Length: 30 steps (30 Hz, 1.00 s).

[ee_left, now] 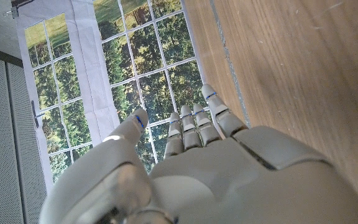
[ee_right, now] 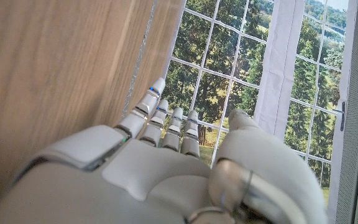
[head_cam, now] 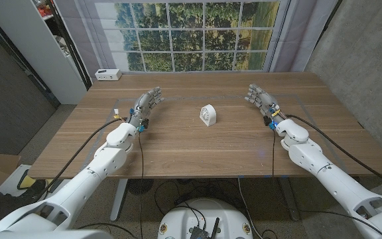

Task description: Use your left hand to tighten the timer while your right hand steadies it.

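Timer (head_cam: 206, 114) sitting mid-table (head_cam: 178, 149) between both hands, well apart from each, while left hand (head_cam: 146, 105) and right hand (head_cam: 260, 99) are waiting near the far edge, fingers extended and holding nothing

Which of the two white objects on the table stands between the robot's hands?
The small white timer, mid-table between the left hand and right hand. The other, a white box, sits at the far left corner.

White arms (head_cam: 111, 156), grey blue-banded fingers (ee_left: 213, 102)
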{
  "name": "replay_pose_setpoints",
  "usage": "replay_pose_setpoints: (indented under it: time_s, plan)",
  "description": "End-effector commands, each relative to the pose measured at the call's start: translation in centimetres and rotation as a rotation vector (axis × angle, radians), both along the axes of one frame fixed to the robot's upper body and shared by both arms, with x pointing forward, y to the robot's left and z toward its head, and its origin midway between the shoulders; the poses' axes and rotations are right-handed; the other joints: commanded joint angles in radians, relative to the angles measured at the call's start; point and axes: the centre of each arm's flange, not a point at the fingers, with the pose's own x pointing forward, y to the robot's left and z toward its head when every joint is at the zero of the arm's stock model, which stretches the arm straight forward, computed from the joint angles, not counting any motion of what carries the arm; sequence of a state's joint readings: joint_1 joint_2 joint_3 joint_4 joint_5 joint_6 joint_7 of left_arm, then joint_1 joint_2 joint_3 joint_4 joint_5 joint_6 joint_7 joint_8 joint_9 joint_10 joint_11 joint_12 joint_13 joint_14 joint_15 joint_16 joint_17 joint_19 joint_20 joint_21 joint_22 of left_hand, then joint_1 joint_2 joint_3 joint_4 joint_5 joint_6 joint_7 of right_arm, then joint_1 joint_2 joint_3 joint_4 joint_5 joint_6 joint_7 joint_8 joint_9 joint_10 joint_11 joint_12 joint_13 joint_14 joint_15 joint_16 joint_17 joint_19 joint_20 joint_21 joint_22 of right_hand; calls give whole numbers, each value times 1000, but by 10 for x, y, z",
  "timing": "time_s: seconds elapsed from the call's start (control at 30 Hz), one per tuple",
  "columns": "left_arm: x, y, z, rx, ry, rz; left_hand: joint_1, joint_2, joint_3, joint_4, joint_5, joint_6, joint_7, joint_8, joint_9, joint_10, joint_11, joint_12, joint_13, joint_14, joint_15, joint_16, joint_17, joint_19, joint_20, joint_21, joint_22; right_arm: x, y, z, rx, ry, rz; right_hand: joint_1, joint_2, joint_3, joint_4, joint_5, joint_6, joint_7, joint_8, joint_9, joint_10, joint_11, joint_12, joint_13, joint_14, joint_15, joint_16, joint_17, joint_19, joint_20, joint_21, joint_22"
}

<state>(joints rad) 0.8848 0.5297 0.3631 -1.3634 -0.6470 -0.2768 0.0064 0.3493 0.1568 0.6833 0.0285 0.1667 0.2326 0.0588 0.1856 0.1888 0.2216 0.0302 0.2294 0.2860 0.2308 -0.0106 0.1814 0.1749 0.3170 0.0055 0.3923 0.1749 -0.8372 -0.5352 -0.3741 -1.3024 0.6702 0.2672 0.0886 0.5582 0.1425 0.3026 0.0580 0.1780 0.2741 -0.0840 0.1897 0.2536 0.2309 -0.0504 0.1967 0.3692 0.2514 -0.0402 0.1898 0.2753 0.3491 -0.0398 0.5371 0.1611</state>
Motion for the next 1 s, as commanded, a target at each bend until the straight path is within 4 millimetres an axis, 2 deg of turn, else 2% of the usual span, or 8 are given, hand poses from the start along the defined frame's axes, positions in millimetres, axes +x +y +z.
replay_pose_setpoints:
  time_s: [0.03, 0.17, 0.23, 0.27, 0.37, 0.43, 0.63, 1.0]
  plan:
    - [-14, -2, -5, 11, 13, 26, 10, -2, 7, -3, 7, 12, -4, 9, 5, 10, -3, 7, 3, 7, 1, 4, 3, 6, 0, 4, 1, 3, -2, 3, -65, 19, 55, 9, 1, 10, -5, 7, 9, 1, 7, 3, 10, 1, 4, 1, 7, -112, 4, -2, 9, -71, 4, 3]
    - [-16, -1, -6, 10, 0, 30, 13, -4, 8, -9, 7, 15, -3, 10, 5, 13, -6, 8, 3, 8, 0, 4, 2, 3, 1, 2, 1, 5, -5, 9, -120, 23, 78, 14, 0, 13, -12, 7, 8, 2, 6, 0, 9, -1, 2, -3, 7, -111, 3, -9, 10, -69, 0, 3]
    - [-17, 1, -6, 17, -2, 35, 14, -4, 8, -11, 7, 18, -3, 11, 5, 13, -8, 8, 2, 9, 2, 4, 2, 1, 3, 0, 1, 6, -8, 13, -160, 19, 102, 28, -1, 22, -28, 7, 0, 2, 3, -4, 3, -3, -2, -11, 2, -115, 0, -21, 8, -66, -8, 3]
    - [-18, 1, -6, 18, 0, 40, 14, -4, 8, -11, 6, 17, -3, 11, 5, 13, -8, 8, 2, 10, 2, 4, 1, -2, 4, -1, 1, 6, -9, 16, -181, 21, 116, 56, 15, 40, -56, 8, -24, -4, -2, -11, -5, -10, -6, -21, -4, -117, 1, -35, 4, -65, -20, 4]
    - [-20, 4, -7, 21, -4, 40, 15, -4, 9, -13, 6, 20, -4, 12, 5, 15, -10, 8, 2, 11, 0, 5, 1, -2, 4, -3, 1, 7, -12, 24, -265, 26, 157, 207, 49, 150, -189, 40, -99, -25, -6, -36, -55, -37, -13, -60, -40, -138, 5, -71, 4, -69, -68, 4]
    - [-21, 5, -9, 21, -1, 41, 17, -6, 9, -17, 6, 22, -3, 13, 5, 16, -9, 8, 1, 12, 1, 5, 1, -2, 4, -4, 1, 8, -13, 29, -311, 32, 180, 249, 51, 182, -215, 48, -126, -36, -7, -40, -81, -56, -15, -71, -65, -144, 3, -75, -7, -71, -87, 5]
    - [-24, 9, -10, 39, 0, 36, 20, -8, 10, -24, 6, 31, -2, 15, 4, 22, -7, 10, 1, 16, 0, 6, 0, -1, 4, -6, 2, 8, -16, 42, -444, 68, 235, 281, 47, 201, -224, 52, -160, -40, -8, -43, -121, -66, -20, -81, -106, -150, -3, -77, -25, -68, -109, 5]
    - [-32, 2, -9, 63, -18, 44, 16, -15, 5, -28, 4, 50, -12, 21, 5, 40, -18, 18, 2, 30, -4, 11, 2, 1, 3, -11, 2, 13, -33, 76, -706, 140, 308, 245, 20, 165, -201, 29, -186, -55, -4, -44, -151, -87, -14, -90, -130, -149, 5, -76, -48, -31, -136, 7]
